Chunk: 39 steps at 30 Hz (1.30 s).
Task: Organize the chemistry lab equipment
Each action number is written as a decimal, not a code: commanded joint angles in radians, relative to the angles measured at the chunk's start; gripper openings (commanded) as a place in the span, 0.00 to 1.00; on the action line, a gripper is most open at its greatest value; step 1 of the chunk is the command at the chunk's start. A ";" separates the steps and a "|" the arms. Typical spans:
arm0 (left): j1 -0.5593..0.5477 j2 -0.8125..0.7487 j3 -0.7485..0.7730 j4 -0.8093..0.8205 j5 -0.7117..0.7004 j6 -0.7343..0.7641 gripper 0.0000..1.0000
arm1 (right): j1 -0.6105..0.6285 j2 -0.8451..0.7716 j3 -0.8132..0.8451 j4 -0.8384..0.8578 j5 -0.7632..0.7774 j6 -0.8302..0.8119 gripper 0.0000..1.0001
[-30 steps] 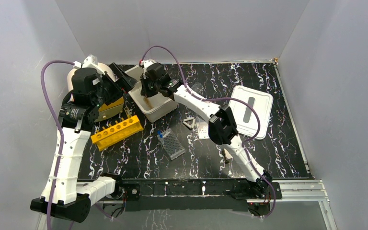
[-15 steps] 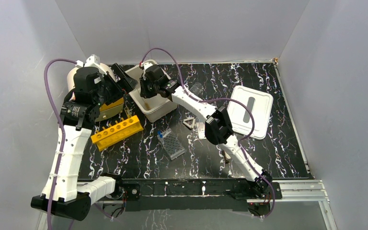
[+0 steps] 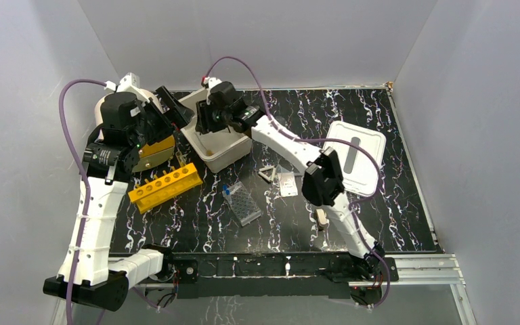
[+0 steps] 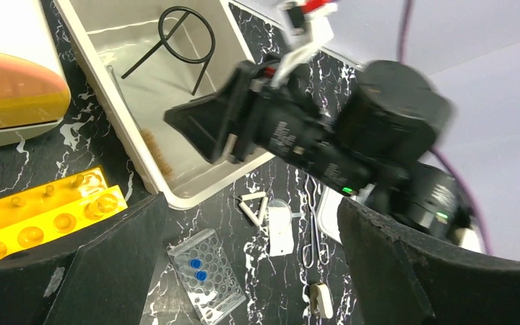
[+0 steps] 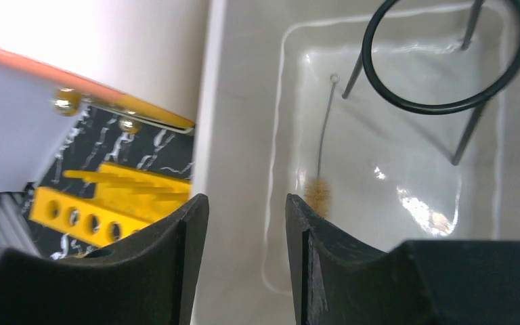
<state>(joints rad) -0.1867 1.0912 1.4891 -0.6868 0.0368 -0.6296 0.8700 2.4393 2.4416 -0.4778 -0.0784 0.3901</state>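
My right gripper (image 5: 244, 203) stands newly parted over the tub (image 5: 240, 101), and the brush (image 5: 319, 189) it carried lies free on the floor beside the black wire stand (image 5: 447, 108): one item stowed, more waiting.

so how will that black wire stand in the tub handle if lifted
The stand is thin wire, a ring on spindly legs: probably light and stiff. Its round wire might pivot in a pincer. Its legs could snag the tub wall or the brush beside it.
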 commanded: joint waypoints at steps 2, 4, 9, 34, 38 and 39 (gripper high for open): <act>-0.003 0.000 0.041 0.032 0.033 0.030 0.96 | -0.023 -0.303 -0.153 0.154 0.054 0.008 0.56; -0.003 -0.002 0.039 0.038 0.035 0.030 0.96 | -0.050 -0.371 -0.227 0.157 0.086 0.021 0.58; -0.003 -0.007 0.027 0.045 0.031 0.028 0.96 | -0.171 -0.518 -0.390 0.104 0.211 0.129 0.66; -0.003 0.078 0.022 0.068 0.089 0.060 0.98 | -0.404 -0.128 -0.197 -0.340 0.352 0.376 0.99; -0.002 0.086 0.022 0.067 0.086 0.067 0.98 | -0.402 -0.059 -0.152 -0.329 0.329 0.366 0.99; -0.002 0.088 0.022 0.068 0.086 0.067 0.98 | -0.402 -0.036 -0.137 -0.324 0.308 0.358 0.99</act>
<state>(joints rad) -0.1871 1.1759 1.4952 -0.6342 0.1066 -0.5831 0.4629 2.3623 2.2135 -0.7841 0.2356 0.7387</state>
